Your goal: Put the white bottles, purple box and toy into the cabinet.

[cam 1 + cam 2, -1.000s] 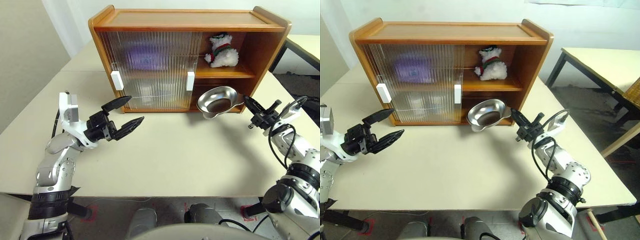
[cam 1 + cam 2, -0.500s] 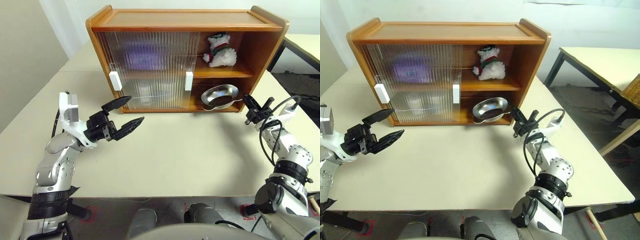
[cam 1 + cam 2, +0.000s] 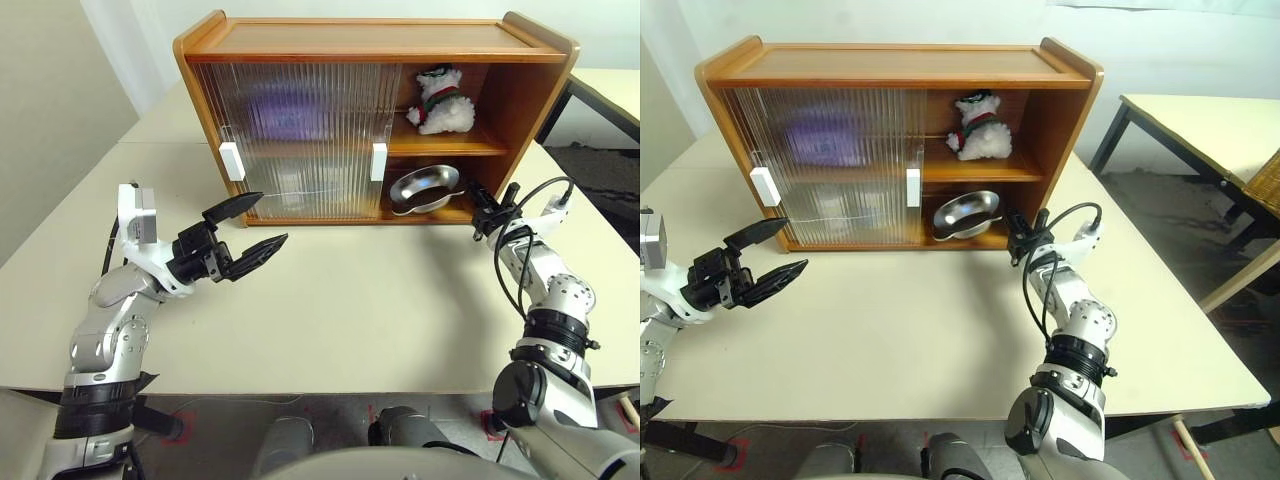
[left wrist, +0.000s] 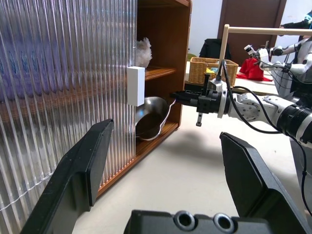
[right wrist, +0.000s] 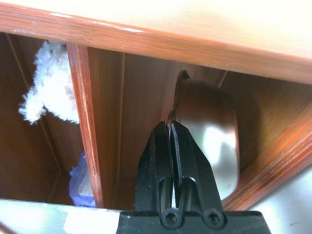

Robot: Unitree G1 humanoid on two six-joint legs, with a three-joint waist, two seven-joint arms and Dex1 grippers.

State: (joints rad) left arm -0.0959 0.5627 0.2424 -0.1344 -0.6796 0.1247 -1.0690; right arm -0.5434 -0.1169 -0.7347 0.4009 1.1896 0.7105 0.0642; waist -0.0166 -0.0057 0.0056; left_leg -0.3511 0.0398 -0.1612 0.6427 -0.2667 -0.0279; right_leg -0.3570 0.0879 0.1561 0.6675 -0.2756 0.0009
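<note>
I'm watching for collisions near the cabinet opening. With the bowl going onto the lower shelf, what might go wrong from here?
1. The right gripper, shut on the steel bowl's rim, holds it tilted at the lower shelf's front edge; released now, it may tip or slide out.
2. The bowl sits close to the sliding door's edge and its white handle; pushing further in could knock the door.
3. The toy sits directly above; lifting the bowl could strike the middle shelf.

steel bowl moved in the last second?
Yes. The steel bowl, pinched by the right gripper, went from outside the cabinet front into its lower right compartment, under the toy shelf.
</note>
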